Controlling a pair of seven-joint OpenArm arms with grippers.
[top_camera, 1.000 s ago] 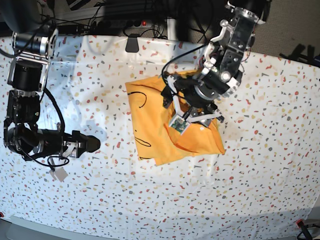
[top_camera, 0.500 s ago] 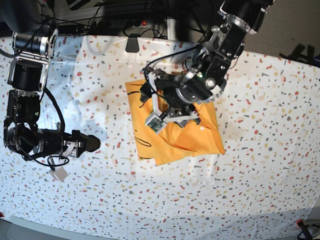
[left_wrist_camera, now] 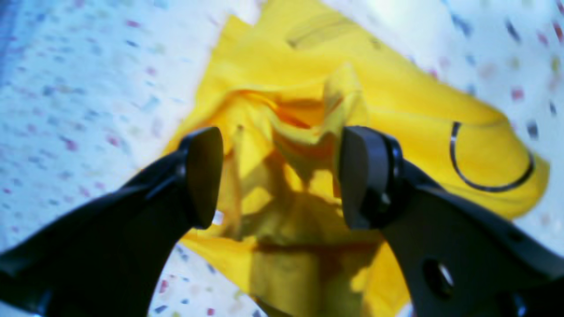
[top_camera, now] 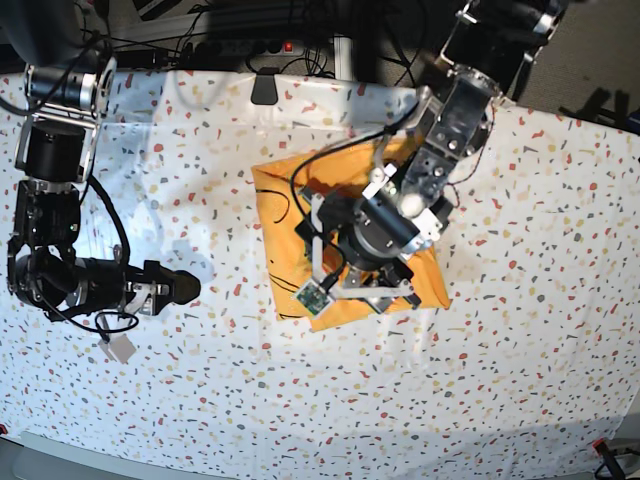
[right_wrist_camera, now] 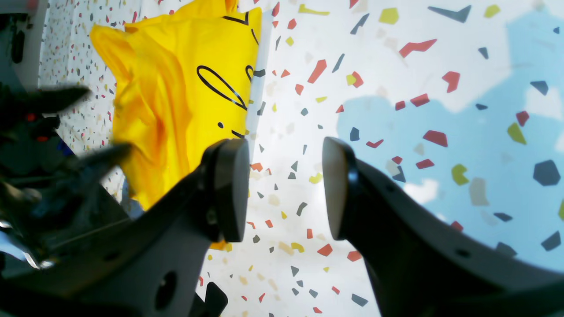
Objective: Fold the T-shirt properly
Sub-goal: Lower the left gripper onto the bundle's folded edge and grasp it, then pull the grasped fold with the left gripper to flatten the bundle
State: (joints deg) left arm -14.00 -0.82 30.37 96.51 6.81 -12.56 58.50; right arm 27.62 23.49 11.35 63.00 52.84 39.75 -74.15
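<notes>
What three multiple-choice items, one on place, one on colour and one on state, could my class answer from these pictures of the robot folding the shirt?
1. Where is the left gripper?
A. over the T-shirt
B. off the table
C. over bare tablecloth

2. What colour is the T-shirt?
A. blue
B. orange-yellow
C. green

3. How do the right gripper's jaws stand?
A. shut on cloth
B. open, empty
C. shut on a tag

Answers: 1 A, the base view shows it above the cloth; 2 B, all views show that colour; 3 B, its wrist view shows only tablecloth between the jaws.
</notes>
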